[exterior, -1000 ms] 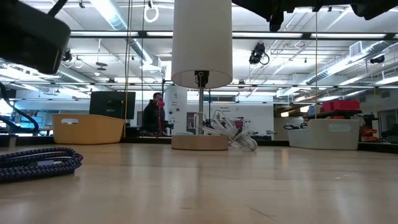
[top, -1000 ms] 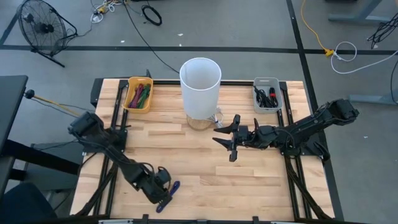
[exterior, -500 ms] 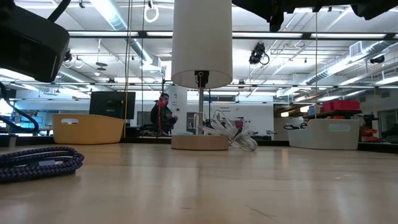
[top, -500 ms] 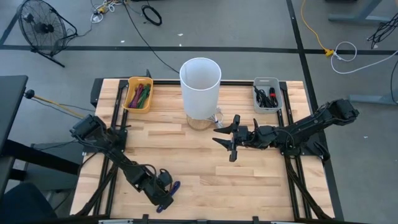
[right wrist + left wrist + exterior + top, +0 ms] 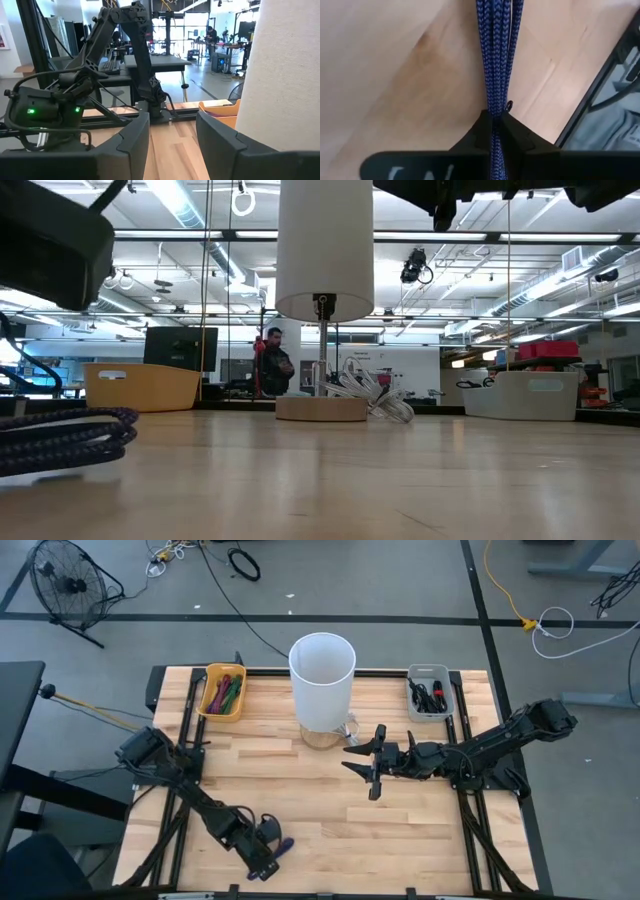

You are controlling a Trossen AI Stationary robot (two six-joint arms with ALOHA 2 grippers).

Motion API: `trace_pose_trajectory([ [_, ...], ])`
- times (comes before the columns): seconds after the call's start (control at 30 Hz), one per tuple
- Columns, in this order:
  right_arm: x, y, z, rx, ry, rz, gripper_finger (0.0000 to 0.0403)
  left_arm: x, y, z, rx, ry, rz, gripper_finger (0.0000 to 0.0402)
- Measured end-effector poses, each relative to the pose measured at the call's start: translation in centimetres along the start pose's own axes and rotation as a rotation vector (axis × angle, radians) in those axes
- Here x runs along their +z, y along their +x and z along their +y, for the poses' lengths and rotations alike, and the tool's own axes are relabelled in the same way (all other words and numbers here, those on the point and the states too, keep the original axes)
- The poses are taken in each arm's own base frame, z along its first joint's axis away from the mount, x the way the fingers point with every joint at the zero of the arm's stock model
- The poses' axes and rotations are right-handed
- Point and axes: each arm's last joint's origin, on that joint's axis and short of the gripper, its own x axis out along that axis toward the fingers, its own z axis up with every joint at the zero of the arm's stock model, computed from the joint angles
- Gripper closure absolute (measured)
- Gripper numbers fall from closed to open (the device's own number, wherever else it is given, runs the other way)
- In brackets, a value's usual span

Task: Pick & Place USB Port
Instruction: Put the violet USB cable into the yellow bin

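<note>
A coiled blue braided USB cable (image 5: 282,842) lies near the table's front edge, left of centre; in the low view it is the blue cable (image 5: 60,438) at the left. My left gripper (image 5: 266,860) is shut on it. My right gripper (image 5: 372,768) hovers open over the middle of the table, beside the white lamp (image 5: 322,675), with nothing between its fingers (image 5: 135,145). My left gripper pinches several strands of the coil (image 5: 495,112) between its two fingers, at the coil's near end. The strands run straight on ahead of the fingertips, along the fingers. The fingers come slanting down from the table's left. The coil sits low at the table top (image 5: 70,442).
A yellow bin (image 5: 222,692) with coloured cables stands at the back left, and a grey bin (image 5: 429,692) with dark cables at the back right. A white cable (image 5: 375,395) lies by the lamp's wooden base. Bare wood stretches between the two grippers. A person stands far behind.
My left gripper has shut on the blue cable coil and shifted slightly toward the table's near edge. In the low view the coil has bunched up and risen a little.
</note>
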Motion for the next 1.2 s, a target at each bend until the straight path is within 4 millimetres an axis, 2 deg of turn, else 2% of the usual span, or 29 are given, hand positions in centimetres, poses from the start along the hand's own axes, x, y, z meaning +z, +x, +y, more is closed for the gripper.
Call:
trace_pose_trajectory([
  [0.13, 0.0, 0.0, 0.0, 0.0, -0.001, 0.002, 0.0238, 0.3, -1.1, -1.3, 0.035, 0.085, -0.05, 0.039],
  [0.23, 0.0, 0.0, 0.0, 0.0, -0.001, 0.002, 0.0238, 0.8, -2.7, -2.8, 0.099, 0.146, -0.148, 0.039],
  [0.47, 0.0, 0.0, 0.0, 0.0, 0.013, 0.003, 0.0238, 1.9, -6.7, -4.1, 0.403, 0.245, -0.309, 0.0391],
  [0.63, 0.0, 0.0, 0.0, 0.0, 0.022, 0.003, 0.0238, 2.7, -9.7, -5.3, 0.421, 0.354, -0.476, 0.0391],
  [0.73, -0.1, 0.0, 0.0, 0.0, 0.02, 0.01, 0.0238, 3.9, -11.3, -4.6, 0.471, 0.358, -0.535, 0.0391],
  [0.97, -0.2, 0.0, 0.0, 0.0, 0.041, 0.021, 0.0238, 7.7, -15.7, -1.1, 0.714, 0.286, -0.577, 0.0391],
  [1.07, -0.3, 0.0, 0.0, 0.0, 0.039, 0.025, 0.0238, 9.6, -17.7, 0.1, 0.737, 0.24, -0.609, 0.0391],
  [1.2, -0.3, 0.0, 0.0, 0.0, 0.039, 0.025, 0.0238, 11.8, -20.0, 3.3, 0.76, 0.159, -0.595, 0.0391],
])
